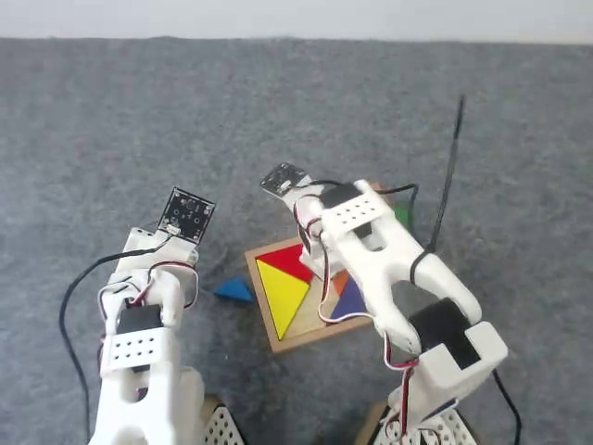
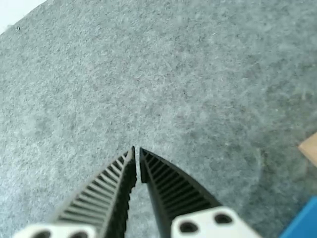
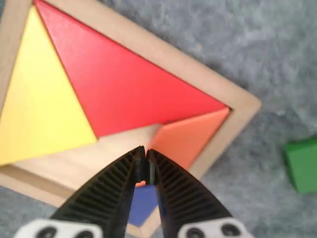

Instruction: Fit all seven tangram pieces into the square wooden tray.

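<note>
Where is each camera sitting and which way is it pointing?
High view: fixed above the grey table, looking down on both arms and the wooden tray.
Left wrist view: on the left arm, looking past its shut left tool at the table.
Right wrist view: on the right arm, looking past its shut right tool down into the tray.
Shared: high and right wrist views both show the red triangle.

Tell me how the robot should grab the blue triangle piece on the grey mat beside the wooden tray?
Probably from straight above, with the left gripper, which is nearer. The blue triangle piece lies flat on the grey mat, apart from the square wooden tray, so only its thin side edges can be pinched: across its wider part, not a pointed tip.
</note>
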`<state>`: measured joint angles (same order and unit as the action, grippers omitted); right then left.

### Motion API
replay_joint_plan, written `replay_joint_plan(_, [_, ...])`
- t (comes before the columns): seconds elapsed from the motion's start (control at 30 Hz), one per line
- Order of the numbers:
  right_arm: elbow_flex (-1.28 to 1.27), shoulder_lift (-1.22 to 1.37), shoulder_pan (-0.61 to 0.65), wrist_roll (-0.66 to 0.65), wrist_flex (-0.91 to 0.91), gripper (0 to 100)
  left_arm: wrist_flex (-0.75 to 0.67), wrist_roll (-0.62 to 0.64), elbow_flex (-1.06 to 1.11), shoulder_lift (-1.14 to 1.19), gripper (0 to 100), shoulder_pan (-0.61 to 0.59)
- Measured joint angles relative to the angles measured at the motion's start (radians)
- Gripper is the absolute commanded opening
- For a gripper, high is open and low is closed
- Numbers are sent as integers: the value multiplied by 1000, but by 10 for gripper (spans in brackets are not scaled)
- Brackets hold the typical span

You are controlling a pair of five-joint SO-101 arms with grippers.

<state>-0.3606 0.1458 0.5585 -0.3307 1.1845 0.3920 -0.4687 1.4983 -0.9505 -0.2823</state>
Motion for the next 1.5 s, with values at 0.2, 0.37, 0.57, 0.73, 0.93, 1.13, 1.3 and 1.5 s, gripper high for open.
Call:
replay_joint_plan(0.2, [109,0,0,-11,100,7,0,0,0,0,12,0])
replay_joint_plan(0.37, [232,-29,-23,-12,235,7,0,0,0,0,12,0])
replay_joint_plan(0.57, [170,-321,-126,-12,298,8,0,0,0,0,12,0])
replay_joint_plan(0.73, [-117,-562,-176,-9,172,9,0,2,0,0,12,0])
replay_joint_plan(0.93, [-382,-592,-250,46,-74,8,129,15,-74,12,12,64])
replay_joint_plan(1.13, [-446,-529,-275,77,-232,8,304,-94,-258,229,13,146])
replay_joint_plan(1.3, [-446,-506,-275,77,-250,8,387,-161,-353,476,81,158])
replay_joint_plan(1.5, [-446,-506,-275,80,-250,8,439,-302,-385,568,216,166])
